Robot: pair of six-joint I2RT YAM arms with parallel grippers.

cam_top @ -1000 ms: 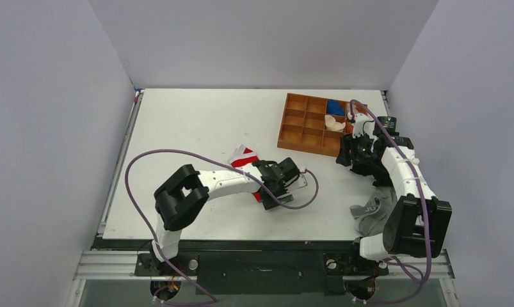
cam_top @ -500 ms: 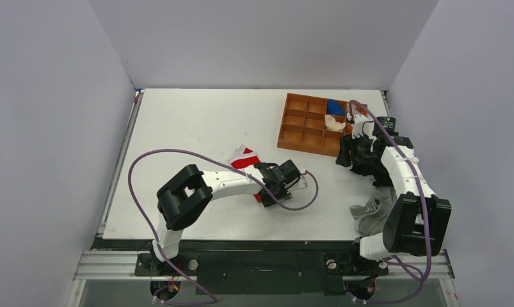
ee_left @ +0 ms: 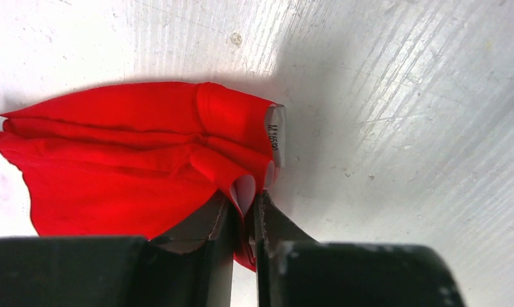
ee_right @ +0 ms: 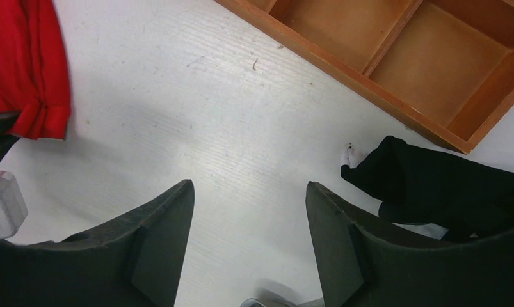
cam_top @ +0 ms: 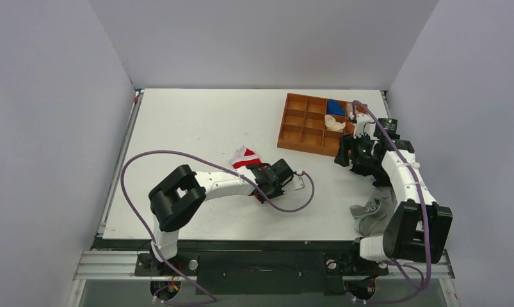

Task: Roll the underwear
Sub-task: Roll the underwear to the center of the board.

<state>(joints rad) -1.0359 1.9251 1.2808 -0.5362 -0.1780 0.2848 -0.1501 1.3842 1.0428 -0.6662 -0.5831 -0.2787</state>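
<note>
My left arm reaches low across the table (cam_top: 196,121), elbow folded near its base and forearm lying out toward 3 o'clock, with the left gripper (cam_top: 263,188) down at the surface. My right arm stands bent on its own side, the right gripper (cam_top: 345,155) hanging over the table just off the near corner of the wooden tray (cam_top: 299,121).

From above, the underwear (cam_top: 244,157) is a small red and white bundle at about 10 o'clock from my left gripper, and the wrist hides where the two meet. The left wrist camera shows it: my left gripper (ee_left: 244,206) is nearly closed, nipping a fold at the edge of the underwear (ee_left: 113,166), a sliver of white label showing just beyond the fingertips. The rest of the red cloth lies bunched on the table, spreading toward 9 and 10 o'clock.

The right wrist view shows my right gripper (ee_right: 248,188) spread wide with only bare table between the fingers. There the underwear (ee_right: 33,70) sits at 10 o'clock, well apart, the tray (ee_right: 344,78) at 1 o'clock and a black garment (ee_right: 433,185) at 3 o'clock. A grey garment (cam_top: 369,214) lies by my right arm's base.
</note>
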